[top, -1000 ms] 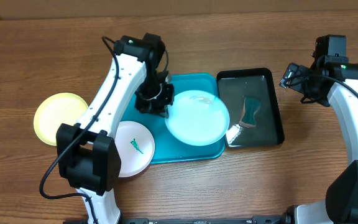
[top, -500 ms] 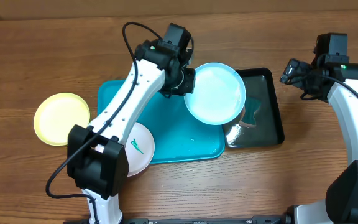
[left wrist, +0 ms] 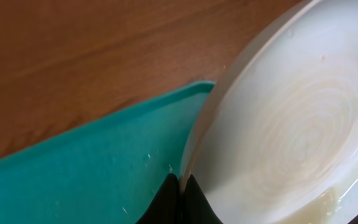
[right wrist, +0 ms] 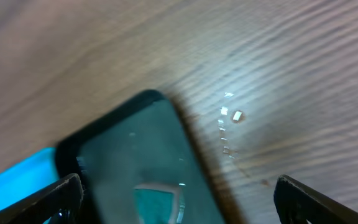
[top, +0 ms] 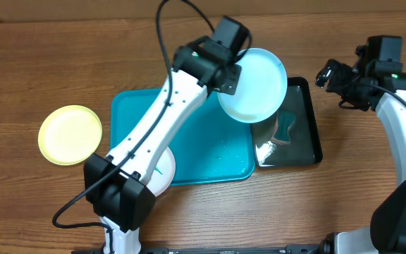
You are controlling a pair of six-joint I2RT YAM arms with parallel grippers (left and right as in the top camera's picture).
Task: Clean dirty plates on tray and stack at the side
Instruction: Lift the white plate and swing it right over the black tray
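Observation:
My left gripper is shut on the rim of the pale blue plate and holds it tilted in the air over the far left part of the black tray. In the left wrist view the fingers pinch the plate's edge above the turquoise tray. The turquoise tray lies at the table's middle. The white plate with a green smear sits at its near left corner, partly under my left arm. The yellow-green plate rests on the table at the left. My right gripper is open and empty above the table's right side.
The black tray holds water and a teal sponge, which also shows in the right wrist view. Water drops lie on the wood beside the black tray.
My left gripper has lifted the pale blue plate off the turquoise tray and carried it right and back, over the black tray. The right arm has shifted only slightly.

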